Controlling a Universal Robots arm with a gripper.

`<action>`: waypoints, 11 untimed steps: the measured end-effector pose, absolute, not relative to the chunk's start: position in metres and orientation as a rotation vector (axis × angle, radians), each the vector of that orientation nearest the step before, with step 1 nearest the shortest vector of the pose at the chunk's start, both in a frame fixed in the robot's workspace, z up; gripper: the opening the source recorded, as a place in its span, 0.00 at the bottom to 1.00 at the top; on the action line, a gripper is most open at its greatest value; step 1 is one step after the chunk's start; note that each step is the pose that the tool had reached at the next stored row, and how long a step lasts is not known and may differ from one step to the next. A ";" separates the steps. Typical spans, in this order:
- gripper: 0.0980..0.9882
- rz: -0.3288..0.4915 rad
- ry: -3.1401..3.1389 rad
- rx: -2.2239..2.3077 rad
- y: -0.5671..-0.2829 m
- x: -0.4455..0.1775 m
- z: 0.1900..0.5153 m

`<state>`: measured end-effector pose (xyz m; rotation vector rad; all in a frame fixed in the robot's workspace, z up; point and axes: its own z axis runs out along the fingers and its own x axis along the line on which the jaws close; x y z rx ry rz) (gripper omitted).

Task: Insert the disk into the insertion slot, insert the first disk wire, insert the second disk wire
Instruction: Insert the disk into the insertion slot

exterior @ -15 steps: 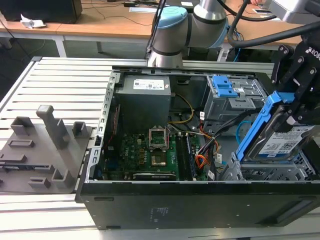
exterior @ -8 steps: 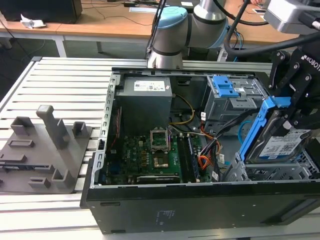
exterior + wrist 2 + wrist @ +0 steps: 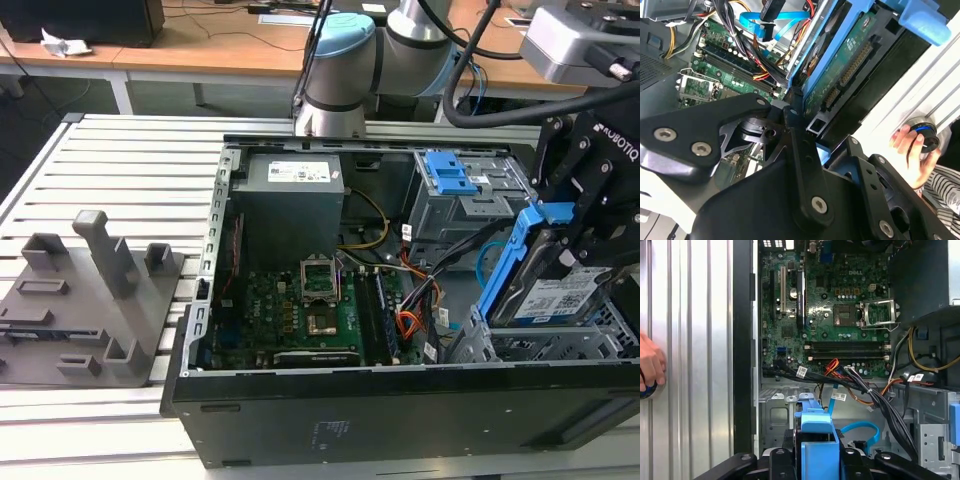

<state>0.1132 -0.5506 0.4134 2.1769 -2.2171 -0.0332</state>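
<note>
My gripper [image 3: 572,245] is shut on the disk [image 3: 555,295], a silver drive with a white label in a bright blue frame. The disk hangs tilted, its lower end inside the top of the insertion slot [image 3: 480,345], a silver perforated cage at the case's front corner on the exterior view's right. In the second wrist view the disk's green underside [image 3: 840,65] runs between the black fingers. The blue frame [image 3: 815,427] sits between the jaws in the first wrist view. The second disk wire [image 3: 490,262], a light blue loop [image 3: 860,430], lies beside the cage. The first disk wire [image 3: 405,323], orange-red, curls near the motherboard.
The open black case [image 3: 300,400] lies on a slatted table. Inside are the motherboard [image 3: 320,300], the power supply [image 3: 290,200], a black cable bundle [image 3: 440,280] and a grey bay with a blue latch [image 3: 450,175]. A grey fixture [image 3: 90,300] stands on the exterior view's left. A hand [image 3: 910,150] rests on the table.
</note>
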 end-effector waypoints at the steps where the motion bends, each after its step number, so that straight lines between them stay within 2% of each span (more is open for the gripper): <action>1: 0.30 -0.033 -2.217 2.177 -0.551 0.113 0.413; 2: 0.31 -0.033 -2.217 2.177 -0.551 0.113 0.413; 3: 0.38 -0.033 -2.217 2.177 -0.551 0.113 0.413; 8: 0.38 -0.033 -2.217 2.177 -0.551 0.113 0.413; 10: 0.37 -0.032 -2.217 2.177 -0.551 0.113 0.413; 11: 0.29 -0.033 -2.217 2.177 -0.551 0.113 0.413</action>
